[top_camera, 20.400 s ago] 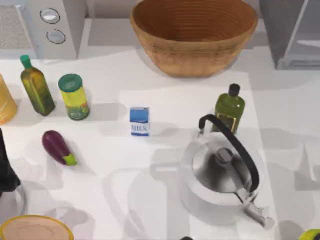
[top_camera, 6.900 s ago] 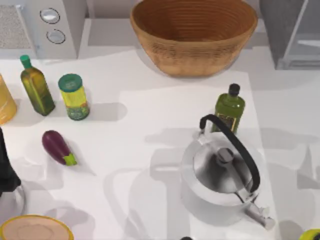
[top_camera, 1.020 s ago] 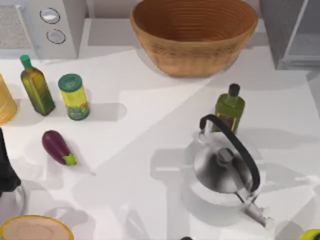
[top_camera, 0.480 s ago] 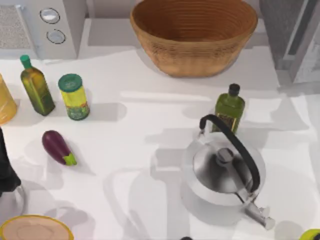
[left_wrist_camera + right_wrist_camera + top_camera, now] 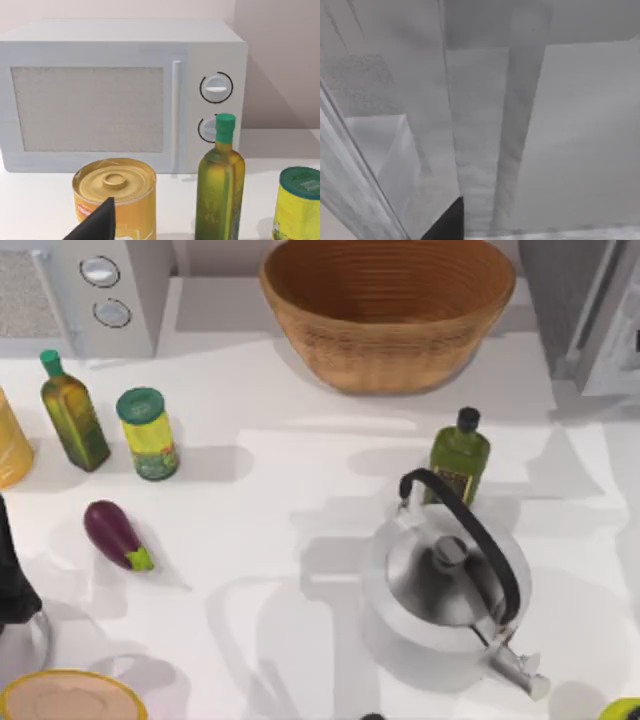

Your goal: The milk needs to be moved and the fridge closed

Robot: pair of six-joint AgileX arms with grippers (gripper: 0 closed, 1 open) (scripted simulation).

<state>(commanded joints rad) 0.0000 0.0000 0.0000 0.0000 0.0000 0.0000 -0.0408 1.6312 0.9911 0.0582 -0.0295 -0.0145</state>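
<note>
Fridge (image 5: pixel 585 310) at the surface's (image 5: pixel 300 490) far right, door part-shut; closing step in hand; right gripper (image 5: pixel 445 222) close against its panels, finger state indeterminate; milk unseen; next: press door home.

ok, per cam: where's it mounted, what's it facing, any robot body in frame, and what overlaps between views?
Top view: above the table, looking down on basket, kettle, eggplant, fridge at the right edge.
Left wrist view: on the left arm, facing the microwave, yellow can and green-capped bottle; a dark fingertip shows.
Right wrist view: on the right arm, close to grey fridge panels; a dark fingertip shows.
Shared: top and left wrist views both see the microwave, bottle and green-lidded jar; top and right wrist views both see the fridge.
</note>
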